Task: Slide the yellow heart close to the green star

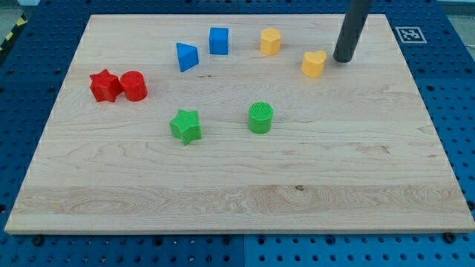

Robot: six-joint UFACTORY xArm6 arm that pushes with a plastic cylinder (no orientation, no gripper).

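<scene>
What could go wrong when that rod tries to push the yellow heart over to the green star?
1. My tip sits just to the view's right of the yellow heart; an off-centre push could make the heart spin or slip sideways.
2. The green cylinder stands near the straight path to the green star, so the heart might bump it.
3. Pushing too far could knock the star itself away.

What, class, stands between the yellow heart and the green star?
Nothing visible blocks the straight line from the yellow heart to the green star; the green cylinder sits just below that line. My tip is right of the heart.
</scene>
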